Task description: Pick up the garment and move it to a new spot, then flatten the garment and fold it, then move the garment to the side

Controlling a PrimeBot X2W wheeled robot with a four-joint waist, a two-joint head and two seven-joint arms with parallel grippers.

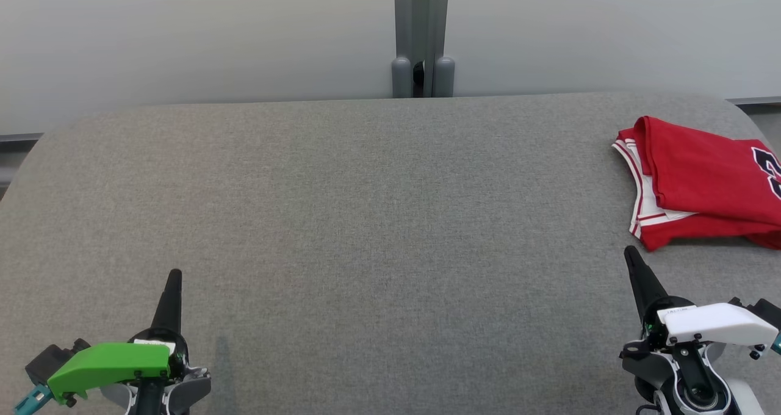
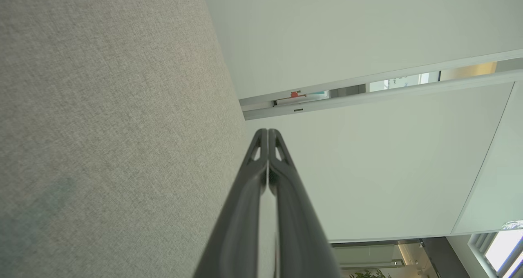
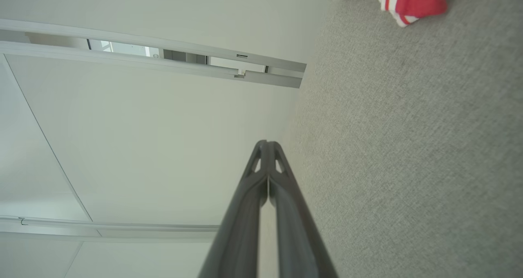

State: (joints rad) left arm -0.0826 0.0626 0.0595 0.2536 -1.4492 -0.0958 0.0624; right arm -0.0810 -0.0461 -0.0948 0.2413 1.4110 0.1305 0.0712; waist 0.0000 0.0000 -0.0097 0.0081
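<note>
red garment (image 1: 701,177) with white trim and dark number, folded flat, far right edge of grey table (image 1: 341,207)

1. The red cloth garment (image 1: 701,183) is bright red, with white-and-red striped trim and a dark navy numeral.
2. The fabric-covered desk (image 1: 366,220) is a flecked mid-grey weave.
3. The left gripper (image 1: 174,276) has black jaws, a bright green cover and a teal end piece.
4. The right gripper (image 1: 630,253) has black jaws and a white cover.
5. The wall panels (image 1: 183,36) are pale grey-white; the post (image 1: 421,36) between them is darker grey.
</note>
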